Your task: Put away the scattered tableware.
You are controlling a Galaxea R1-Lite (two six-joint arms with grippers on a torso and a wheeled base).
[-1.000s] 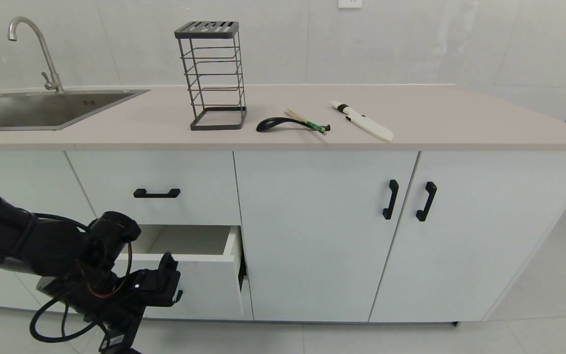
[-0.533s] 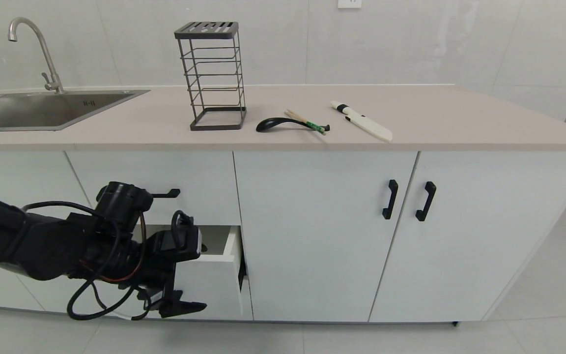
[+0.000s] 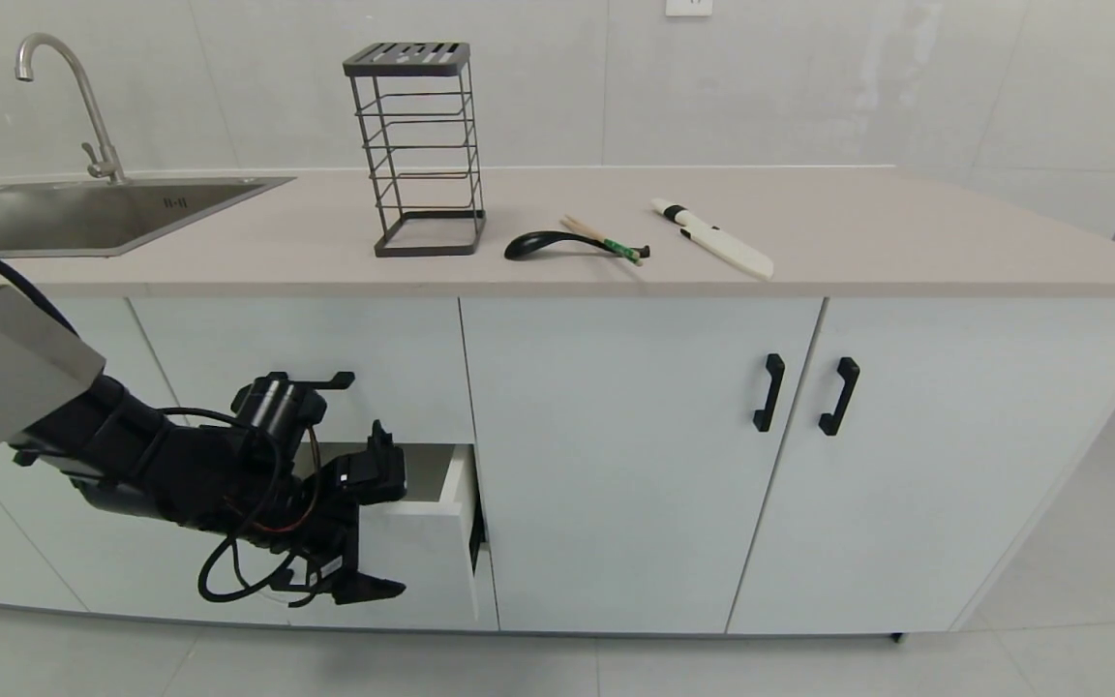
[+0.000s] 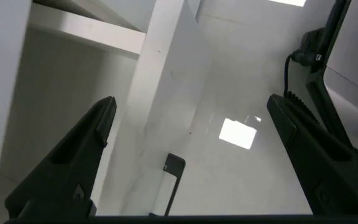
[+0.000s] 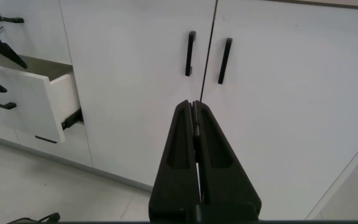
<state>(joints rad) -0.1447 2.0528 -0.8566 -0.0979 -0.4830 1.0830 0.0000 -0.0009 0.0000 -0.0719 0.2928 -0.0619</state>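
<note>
- Tableware: none of it is stowed. The black spoon (image 3: 540,242), chopsticks (image 3: 599,234) and white knife (image 3: 715,239) all lie on the countertop (image 3: 228,254).
- The chopsticks lie across the spoon's handle, touching it. The knife is just to their right and apart from them.
- The wire rack (image 3: 419,145) stands upright on the counter, to the left of the spoon.
- The lower drawer (image 3: 419,552), under the rack, is pulled part-way out. That's the only step I'd count as done.
- Left to do, by my read: three pickups, three placements, then probably closing the drawer.
- My left gripper (image 3: 376,523) sits low in front of the open drawer. Its fingers are spread wide with the drawer's front panel between them, and the left wrist view (image 4: 191,155) agrees.
- My right gripper (image 5: 196,112) has its pads pressed together and holds nothing. It faces the double cabinet doors (image 5: 135,93), well apart from the tableware.
- Hidden: my left arm and the front panel block most of the drawer's inside, so I can't tell what's in there.
- Hard to make out: the dark bar between my left fingers in the wrist view is possibly a drawer handle. I can't tell which one.
</note>
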